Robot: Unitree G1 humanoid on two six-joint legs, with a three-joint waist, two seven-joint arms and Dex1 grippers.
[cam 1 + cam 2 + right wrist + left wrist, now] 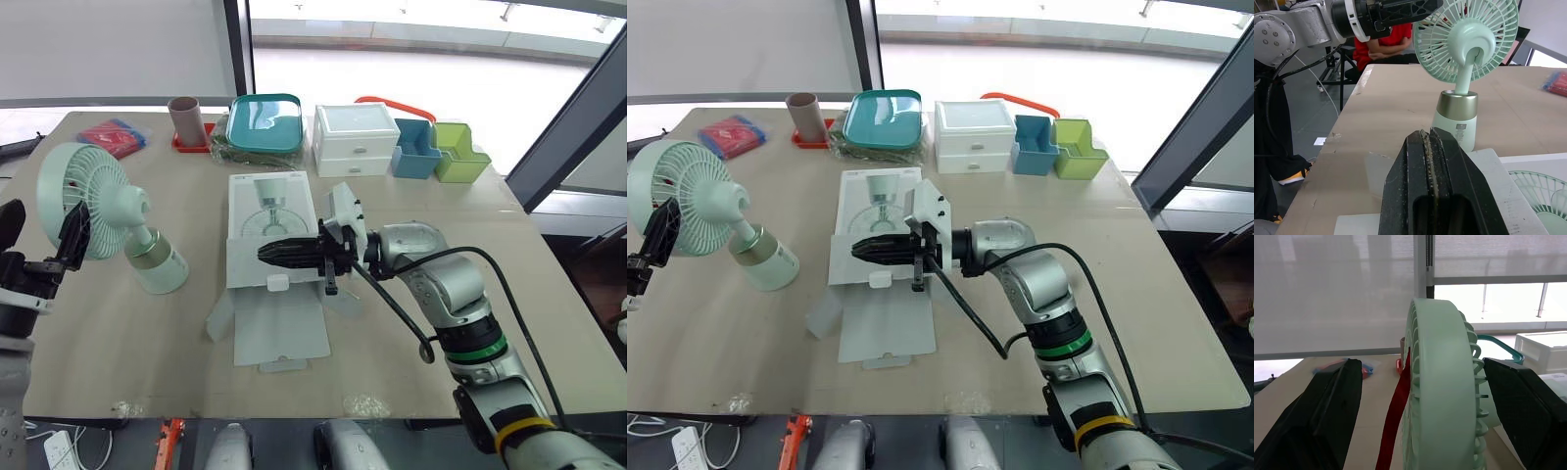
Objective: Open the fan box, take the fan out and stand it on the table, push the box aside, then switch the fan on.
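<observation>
The mint-green fan (90, 201) stands on its gold-ringed base (157, 266) at the table's left, head leaning left. My left gripper (69, 240) is open, its black fingers (1327, 406) straddling the rim of the fan's head (1442, 382), with a red strap (1396, 416) hanging beside it. The white fan box (266, 235) lies flat in the middle of the table, its flaps (279, 328) spread toward the front edge. My right gripper (265, 253) is shut and holds nothing, hovering over the box and pointing toward the fan (1466, 54).
Along the back edge stand a brown tube (186, 119) on a red tray, a teal tray (263, 122), a white drawer unit (353, 137), and blue (415, 149) and green (458, 152) bins. A red packet (113, 137) lies back left. A person in red (1393, 41) sits beyond the table.
</observation>
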